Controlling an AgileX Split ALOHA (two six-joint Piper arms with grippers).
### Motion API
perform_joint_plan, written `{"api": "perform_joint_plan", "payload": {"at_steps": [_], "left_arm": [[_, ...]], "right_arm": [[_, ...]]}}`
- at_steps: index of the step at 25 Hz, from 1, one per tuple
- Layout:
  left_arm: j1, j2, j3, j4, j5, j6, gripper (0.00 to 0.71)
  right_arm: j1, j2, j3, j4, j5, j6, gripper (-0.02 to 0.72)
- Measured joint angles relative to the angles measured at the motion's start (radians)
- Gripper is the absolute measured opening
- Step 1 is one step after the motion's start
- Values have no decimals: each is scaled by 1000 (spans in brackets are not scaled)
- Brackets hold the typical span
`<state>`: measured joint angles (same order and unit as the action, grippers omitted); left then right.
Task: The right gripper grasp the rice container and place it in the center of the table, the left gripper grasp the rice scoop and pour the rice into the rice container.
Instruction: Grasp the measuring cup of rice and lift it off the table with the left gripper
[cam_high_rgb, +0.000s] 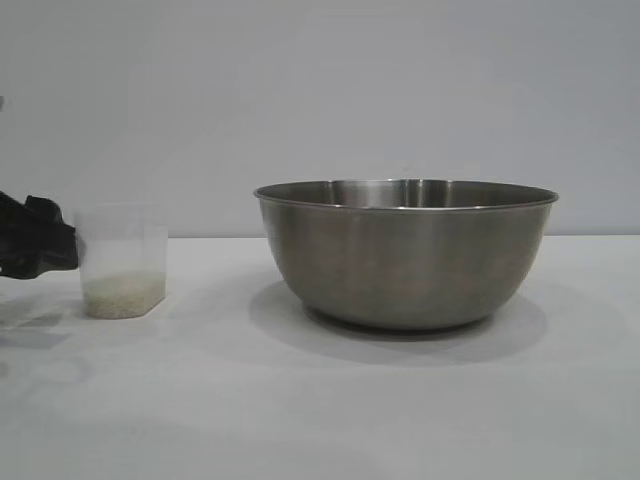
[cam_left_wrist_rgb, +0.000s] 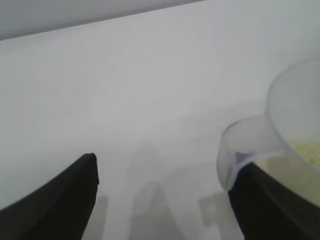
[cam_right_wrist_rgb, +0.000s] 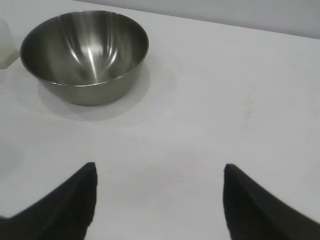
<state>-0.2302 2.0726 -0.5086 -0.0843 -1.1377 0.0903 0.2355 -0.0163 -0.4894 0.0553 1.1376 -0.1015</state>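
Observation:
The rice container (cam_high_rgb: 405, 255) is a big steel bowl standing upright and empty in the middle of the table (cam_high_rgb: 300, 410); it also shows far off in the right wrist view (cam_right_wrist_rgb: 85, 50). The rice scoop (cam_high_rgb: 122, 260), a translucent plastic cup, stands upright at the left with a low layer of rice (cam_high_rgb: 123, 293) in it. My left gripper (cam_high_rgb: 62, 250) is at the cup's left side. In the left wrist view its jaws stand apart (cam_left_wrist_rgb: 167, 162), one finger right against the cup's loop handle (cam_left_wrist_rgb: 245, 142), nothing between them. My right gripper (cam_right_wrist_rgb: 159, 166) is open over bare cloth, well back from the bowl.
A plain grey wall (cam_high_rgb: 320, 90) runs behind the table. White cloth lies bare in front of the bowl and to its right (cam_high_rgb: 590, 380). A gap of cloth separates the cup from the bowl (cam_high_rgb: 210, 300).

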Motion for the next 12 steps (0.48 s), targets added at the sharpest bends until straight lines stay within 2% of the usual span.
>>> {"api": "perform_joint_plan", "payload": {"at_steps": [1,2,5,12], "left_arm": [[0,0,0,2,0,0,167],[0,0,0,11,0,2,98],[0,0,0,49,0,8,0],[0,-7,0,175,2,17,0]], "right_arm": [[0,0,0,0,0,0,494],[0,0,0,0,0,0,494],[0,0,0,0,0,0,494],[0,0,0,0,0,0,494]]}}
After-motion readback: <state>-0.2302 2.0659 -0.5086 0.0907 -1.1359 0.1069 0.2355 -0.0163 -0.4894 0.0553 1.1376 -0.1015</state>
